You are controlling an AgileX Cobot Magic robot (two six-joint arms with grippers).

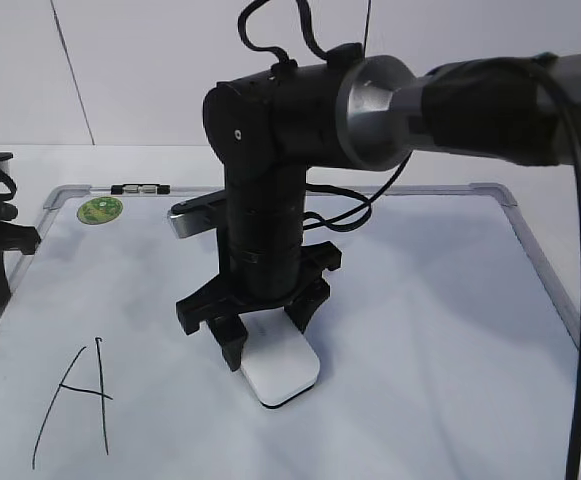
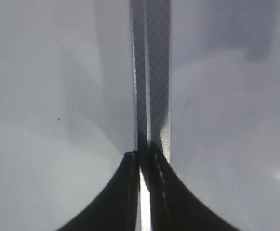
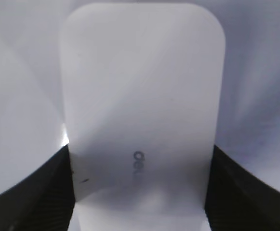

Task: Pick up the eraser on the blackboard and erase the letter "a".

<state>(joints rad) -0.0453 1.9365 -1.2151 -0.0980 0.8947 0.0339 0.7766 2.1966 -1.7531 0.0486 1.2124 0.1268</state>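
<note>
My right pincer stands upright over the middle of the blackboard, its two fingers closed against the long sides of the eraser. The eraser, a white rounded block with a dark base edge, lies flat on the white writing surface, its near end showing below the pincer. From the right wrist the eraser fills the frame between both black fingers, a small grey mark on its top near the wrist. A large hand-drawn capital A sits on the board, well apart to the left of the eraser; it is the letter "a" to erase. At the board's far left corner is a round green sticker, with a small black-and-silver marker on the bench just beyond the frame. My left pincer rests at the board's left edge, fingers pressed together with only a bright sliver between them, over the grey frame.
</note>
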